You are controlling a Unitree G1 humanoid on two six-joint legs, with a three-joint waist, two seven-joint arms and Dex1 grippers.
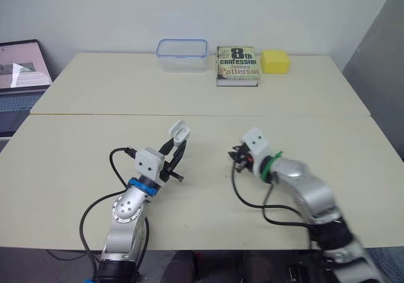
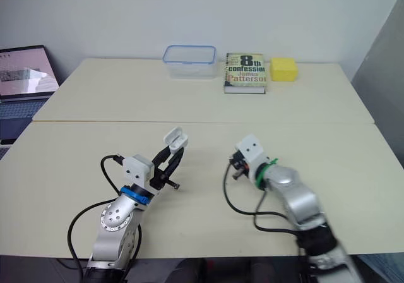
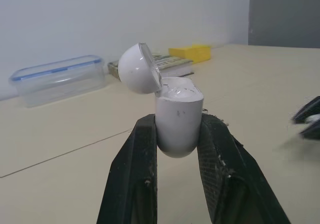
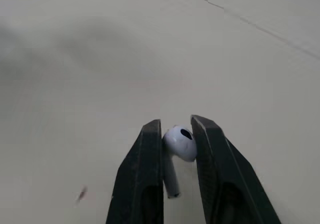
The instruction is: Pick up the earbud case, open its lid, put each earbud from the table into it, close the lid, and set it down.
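Two black fingers point(image 3: 142, 154) of the left gripper point(image 3: 177, 131) are being pressed against the opposite sides of the earbud case point(image 3: 178, 115), which is being held upright between them by its lower half, clear of the bench point(image 1: 69, 150). The gripper is being held open only as wide as the case itself. The lid point(image 3: 138, 69) of the case is being shown swung open, tilted back on its hinge above the body; what lies inside the open top cannot be made out. Off to the side of this gripper, the right gripper point(image 1: 238, 158) is being held low over the surface with its tips turned toward the left one. Its fingers are being held almost together around a white earbud point(image 4: 181, 143), whose round head is being pinched between the tips while the stem is lying along the inner face of one finger; whether the earbud is touching the bench cannot be told. Beyond both grippers, a seam point(image 1: 202, 114) is being seen running across the bench. Well past that seam, at the far edge, three things are being shown in a row: a clear container point(image 1: 182, 55) with a blue rim ahead of the left gripper, a book point(image 1: 237, 66) just beside it, and a yellow block point(image 1: 275, 62) next to the book, ahead of the right gripper.
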